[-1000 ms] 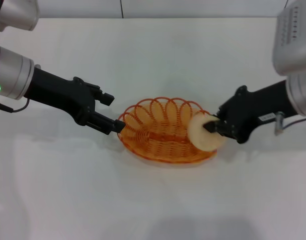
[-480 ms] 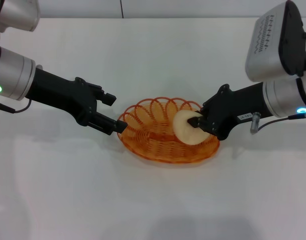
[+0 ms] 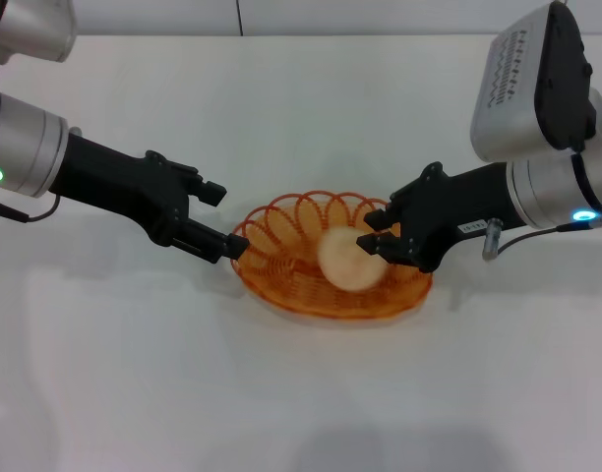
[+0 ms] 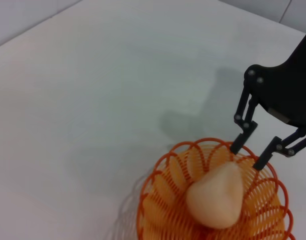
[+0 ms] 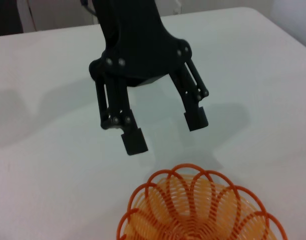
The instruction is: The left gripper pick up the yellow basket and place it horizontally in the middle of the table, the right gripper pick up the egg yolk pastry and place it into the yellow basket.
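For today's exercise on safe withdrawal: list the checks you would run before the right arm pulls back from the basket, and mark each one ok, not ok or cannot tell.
1. Egg yolk pastry inside the yellow basket: ok.
2. Right end effector open, fingers off the pastry: ok.
3. Pastry settled flat on the basket floor: cannot tell.
4. Basket resting on the table, near its middle: ok.
5. Left end effector open, beside the basket's rim: ok.
6. Left fingers clear of the wire loops: cannot tell.

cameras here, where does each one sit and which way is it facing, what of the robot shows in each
Head view: above, looking down at the table; left gripper and right gripper flank the yellow basket.
Left wrist view: faces the egg yolk pastry and the right gripper opposite.
Right wrist view: faces the open left gripper across the basket rim.
All three share the basket.
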Tool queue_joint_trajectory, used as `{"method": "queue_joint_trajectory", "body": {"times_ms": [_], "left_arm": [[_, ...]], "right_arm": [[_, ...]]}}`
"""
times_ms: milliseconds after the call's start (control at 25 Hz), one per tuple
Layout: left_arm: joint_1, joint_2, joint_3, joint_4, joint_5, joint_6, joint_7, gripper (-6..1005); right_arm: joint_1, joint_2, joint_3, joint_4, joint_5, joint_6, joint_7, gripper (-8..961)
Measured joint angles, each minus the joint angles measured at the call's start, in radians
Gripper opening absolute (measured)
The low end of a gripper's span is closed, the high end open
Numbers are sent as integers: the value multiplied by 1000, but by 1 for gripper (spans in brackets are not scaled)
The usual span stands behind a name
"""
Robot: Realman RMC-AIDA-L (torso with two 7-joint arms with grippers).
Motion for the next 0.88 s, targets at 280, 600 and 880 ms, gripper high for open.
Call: {"method": "queue_joint_trajectory", "body": {"times_ms": [280,600,880], "left_arm": [[18,2,-3,0,-28,-6,12,875],[33,8,-3,3,-58,-13,32,875],[43,3,-3,3,-64,-14,74,875]], "right_arm": [[-13,-7,15,-20,13,10,-2,419],[-94,-8,76,-84,20,-24,-11,628],[-203,-12,140,-135,76,-78,-97,749]]}}
